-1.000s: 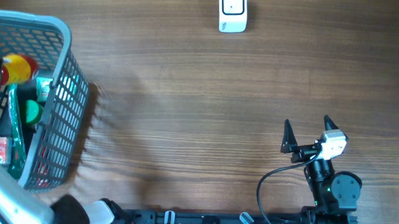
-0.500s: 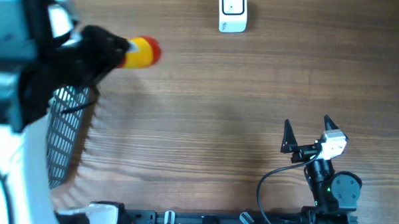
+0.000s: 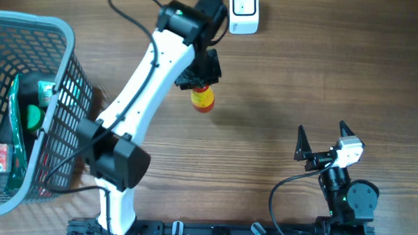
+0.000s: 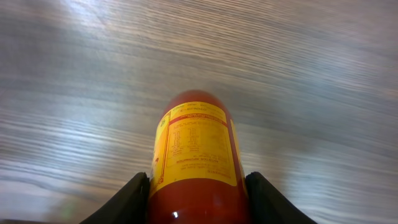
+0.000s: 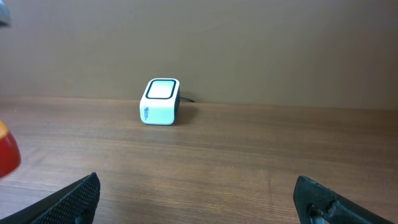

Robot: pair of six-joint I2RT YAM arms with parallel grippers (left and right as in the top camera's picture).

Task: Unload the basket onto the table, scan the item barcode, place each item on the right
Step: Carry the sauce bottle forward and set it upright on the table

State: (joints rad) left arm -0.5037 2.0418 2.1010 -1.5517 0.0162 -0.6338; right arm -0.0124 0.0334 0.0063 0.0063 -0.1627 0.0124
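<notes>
Bottle point(image 3: 202, 98), judged rigid, smooth-walled and light, clamped across its round body by the left gripper point(image 3: 200, 81) near the scanner point(image 3: 243, 13); right gripper point(image 3: 323, 130) idle, jaws wide.

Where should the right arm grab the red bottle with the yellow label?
The free end of the red bottle with the yellow label, coming from the robot's right, fingers across its round body; the left end effector clamps the other end.
</notes>
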